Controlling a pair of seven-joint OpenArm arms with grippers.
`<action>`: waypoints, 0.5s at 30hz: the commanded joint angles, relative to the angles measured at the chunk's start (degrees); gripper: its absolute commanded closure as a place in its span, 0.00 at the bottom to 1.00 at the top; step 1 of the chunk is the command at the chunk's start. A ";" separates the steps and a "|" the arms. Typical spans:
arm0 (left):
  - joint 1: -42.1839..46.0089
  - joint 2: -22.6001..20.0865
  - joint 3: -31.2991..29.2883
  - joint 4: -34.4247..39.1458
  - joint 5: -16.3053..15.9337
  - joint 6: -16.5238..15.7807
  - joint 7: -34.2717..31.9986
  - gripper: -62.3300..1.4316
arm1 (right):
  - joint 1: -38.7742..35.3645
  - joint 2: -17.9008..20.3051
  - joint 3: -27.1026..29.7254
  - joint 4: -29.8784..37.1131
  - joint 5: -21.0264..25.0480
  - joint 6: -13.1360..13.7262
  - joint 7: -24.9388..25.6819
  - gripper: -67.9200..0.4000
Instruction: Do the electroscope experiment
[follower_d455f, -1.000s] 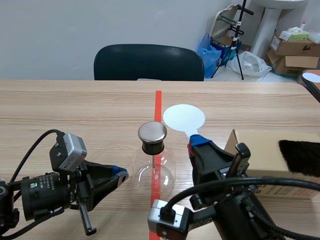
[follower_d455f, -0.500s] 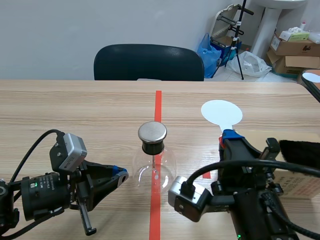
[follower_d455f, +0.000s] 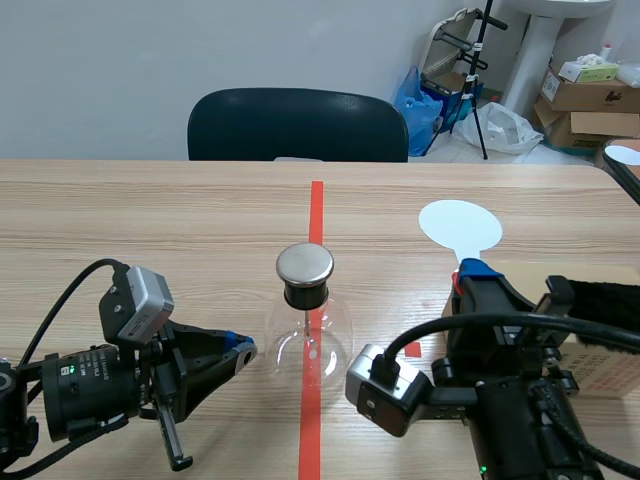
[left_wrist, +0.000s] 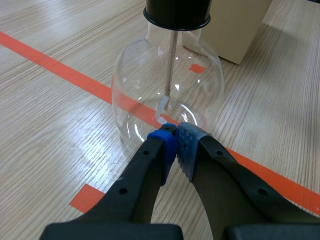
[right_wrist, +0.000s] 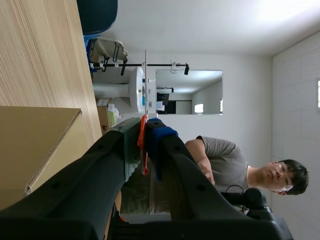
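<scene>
In the scene view, a glass flask (follower_d455f: 308, 335) closed by a black stopper (follower_d455f: 304, 295) and a round metal cap (follower_d455f: 305, 263) is seen standing on the orange tape line (follower_d455f: 317, 205) that runs down the middle of the bench (follower_d455f: 150, 220), nearer the near edge than the far one. The left end effector (follower_d455f: 240, 350) is held low, just beside the flask on the side of the left edge, its fingers pressed together on nothing. The right end effector (follower_d455f: 475, 272) is raised toward the right edge. A white paddle (follower_d455f: 460, 222) is pinched in it by the handle, the round disc standing above the fingertips and well apart from the flask. A cardboard box (follower_d455f: 610, 375) is placed by the right edge, with black fur (follower_d455f: 605, 300) on top. A dark chair (follower_d455f: 297, 125) is set beyond the far edge. In the left wrist view, the blue pads (left_wrist: 162, 145) are seen closed against each other right at the flask's base; whether the glass is touched cannot be told. Inside the flask a thin rod (left_wrist: 171, 60) hangs from the stopper, with a pale leaf (left_wrist: 161, 107) at its end. In the right wrist view, the paddle's red handle (right_wrist: 143, 150) is clamped between the fingers, the box lies beside them, and a person (right_wrist: 220, 165) in a grey shirt is seen beyond.
</scene>
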 joint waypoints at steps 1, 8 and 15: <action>0.39 0.15 0.00 1.42 -0.81 -0.07 -0.83 0.95 | 0.70 0.42 0.50 0.96 -0.04 -0.63 0.00 0.98; 0.39 0.15 0.00 1.42 -0.81 -0.07 -0.98 0.95 | 0.68 0.42 0.50 0.96 -0.04 -0.63 0.00 0.98; 0.39 0.13 0.00 1.42 -0.81 -0.07 -2.12 0.95 | 0.68 0.42 0.50 0.96 -0.04 -0.63 -0.02 0.98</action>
